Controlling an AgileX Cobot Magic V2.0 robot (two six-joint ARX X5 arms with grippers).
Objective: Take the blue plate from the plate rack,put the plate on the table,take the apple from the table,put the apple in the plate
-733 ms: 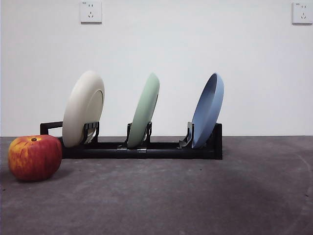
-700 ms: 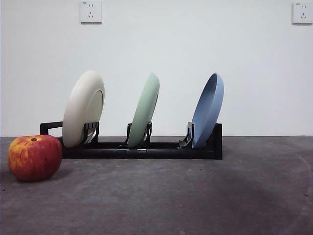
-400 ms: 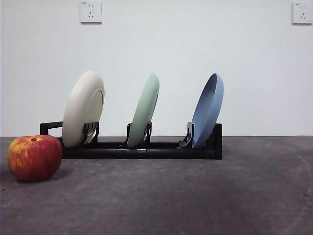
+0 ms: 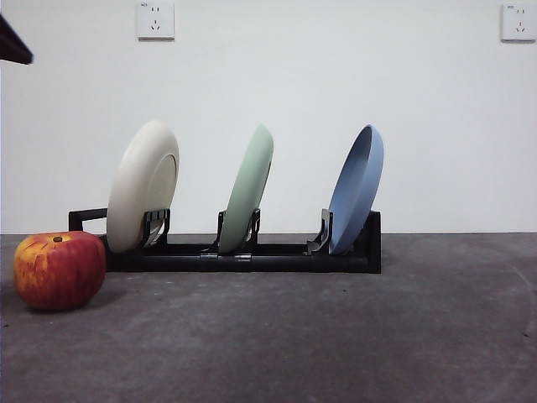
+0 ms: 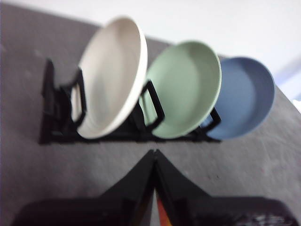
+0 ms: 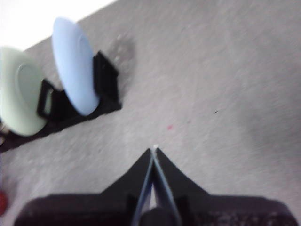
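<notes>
Red apple (image 4: pixel 59 270) clearest frontally

You see the blue plate (image 4: pixel 357 190) standing on edge in the end slot of the plate rack (image 4: pixel 252 256), at the rack's raised end bracket. It leans, matte periwinkle, rim raised, hollow face turned toward the rest of the rack. The rack is long, low and black, sitting flat on the table (image 4: pixel 336 336), a dark grey, mottled surface. The apple (image 4: pixel 59 270) rests on the table just beside the rack's opposite end, in front of it; red with yellow-orange streaks, stem dimple up. Apple and blue plate are well apart.
</notes>
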